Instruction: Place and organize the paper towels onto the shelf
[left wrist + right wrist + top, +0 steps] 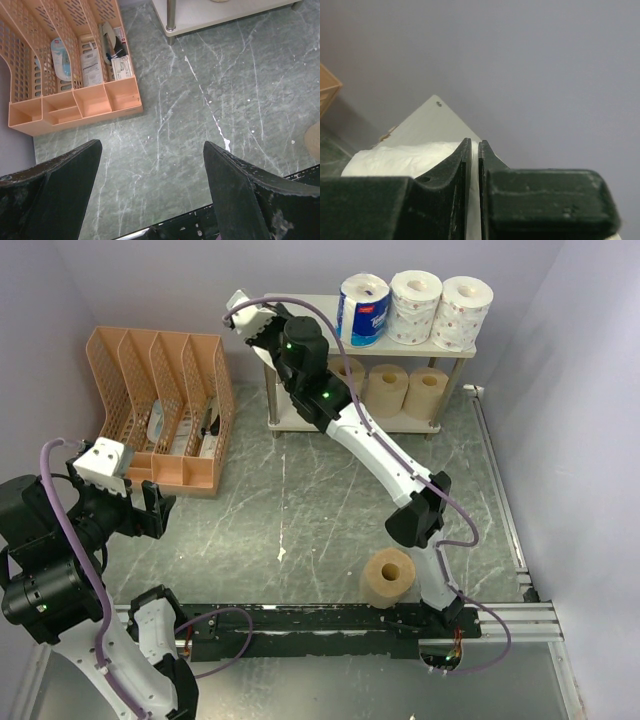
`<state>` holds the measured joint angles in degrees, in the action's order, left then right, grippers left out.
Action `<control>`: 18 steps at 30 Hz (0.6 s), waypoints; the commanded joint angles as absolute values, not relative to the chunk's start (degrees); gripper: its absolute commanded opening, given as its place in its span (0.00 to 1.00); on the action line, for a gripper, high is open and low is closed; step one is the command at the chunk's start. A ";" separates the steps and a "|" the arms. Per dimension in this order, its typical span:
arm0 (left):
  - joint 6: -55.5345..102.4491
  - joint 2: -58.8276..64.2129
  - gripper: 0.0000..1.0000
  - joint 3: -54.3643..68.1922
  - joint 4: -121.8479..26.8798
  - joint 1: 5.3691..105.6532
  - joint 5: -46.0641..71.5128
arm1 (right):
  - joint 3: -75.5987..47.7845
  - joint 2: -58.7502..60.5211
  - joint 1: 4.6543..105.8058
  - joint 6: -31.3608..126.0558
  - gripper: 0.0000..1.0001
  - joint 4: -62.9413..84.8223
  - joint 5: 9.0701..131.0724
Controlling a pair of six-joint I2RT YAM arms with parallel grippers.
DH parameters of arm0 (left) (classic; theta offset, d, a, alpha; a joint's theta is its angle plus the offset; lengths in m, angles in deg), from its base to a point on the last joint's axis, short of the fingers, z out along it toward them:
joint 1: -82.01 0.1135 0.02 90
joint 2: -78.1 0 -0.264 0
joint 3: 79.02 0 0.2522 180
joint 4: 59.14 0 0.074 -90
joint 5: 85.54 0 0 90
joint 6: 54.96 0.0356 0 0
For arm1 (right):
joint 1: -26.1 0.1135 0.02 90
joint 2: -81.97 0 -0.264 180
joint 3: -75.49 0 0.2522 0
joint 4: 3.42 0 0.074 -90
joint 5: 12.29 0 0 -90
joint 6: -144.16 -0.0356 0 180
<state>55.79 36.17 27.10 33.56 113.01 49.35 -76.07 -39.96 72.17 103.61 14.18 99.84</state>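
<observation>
**Green marbled table, lilac walls: white roll arriving at the shelf's top left corner**

Green-veined tabletop (300, 510) fills the workspace, closed in by pale lilac walls, with the shelf (300, 418) at the far side and an orange mesh file organizer (160, 410) to its left. The top board carries the blue-white wrapped roll (363, 308) and two pink-printed rolls (415, 305) in a row. Three tan rolls (388, 390) stand on the lower board, the leftmost half hidden by the right arm. A fourth, the loose tan roll (388, 578), sits on the table near the right arm's base, well apart from the shelf.

The right gripper (474, 146) is stretched out to the left end of the top board. Its wrist view shows the fingers drawn almost together with white paper between them, so it appears to be pinching the wall of the plain white roll (395, 159), whose body lies just beside the board's corner. From above the roll is hidden under the wrist, and I cannot tell whether it already rests on the board.

The left gripper (150, 190) hangs over bare table near the organizer, jaws wide apart and holding nothing.

The step in hand looks like setting down the white roll beside the blue-wrapped one. The next move calls for seating it squarely, parting the fingers and lifting clear without nudging its neighbour, then fetching the loose tan roll for the lower board
</observation>
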 commanded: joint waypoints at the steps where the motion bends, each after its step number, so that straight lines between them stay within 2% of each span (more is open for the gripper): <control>1: 55.35 36.85 0.95 26.58 32.41 113.77 49.91 | -78.90 -40.79 71.26 105.77 0.00 7.39 101.73; 10: 55.62 35.50 0.95 26.18 32.40 113.90 50.33 | -80.41 -37.83 69.89 104.62 0.00 5.98 98.86; 18: 55.55 35.52 0.95 25.54 31.92 114.26 50.24 | -78.76 -38.46 64.83 103.44 0.00 2.24 95.70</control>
